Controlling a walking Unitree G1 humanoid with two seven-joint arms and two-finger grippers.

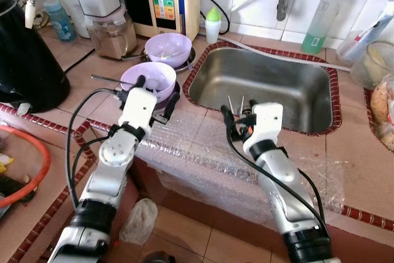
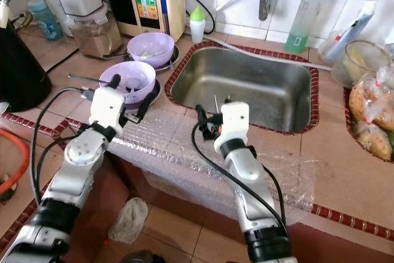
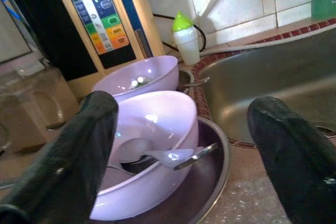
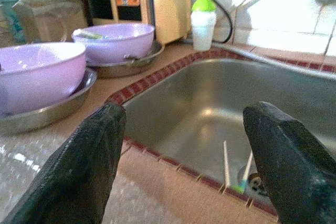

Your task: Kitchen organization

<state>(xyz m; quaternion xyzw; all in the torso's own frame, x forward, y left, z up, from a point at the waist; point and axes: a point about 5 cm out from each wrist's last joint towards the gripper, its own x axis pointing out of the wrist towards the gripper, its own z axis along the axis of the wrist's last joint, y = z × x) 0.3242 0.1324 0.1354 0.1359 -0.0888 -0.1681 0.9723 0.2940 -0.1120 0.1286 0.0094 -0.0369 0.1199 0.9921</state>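
Left wrist view: the left gripper (image 3: 178,145) is spread wide and empty, aimed at the near lilac plastic bowl (image 3: 152,145), which holds a spoon (image 3: 157,156) and sits on a round steel plate (image 3: 212,182) beside the stainless sink (image 1: 265,84). The right gripper (image 4: 178,156), also wide and empty, hangs at the sink's front rim above two thin sticks (image 4: 236,166). A second lilac bowl (image 1: 167,48) stands behind. Judged progress: early; nothing is grasped yet and both bowls await handling.
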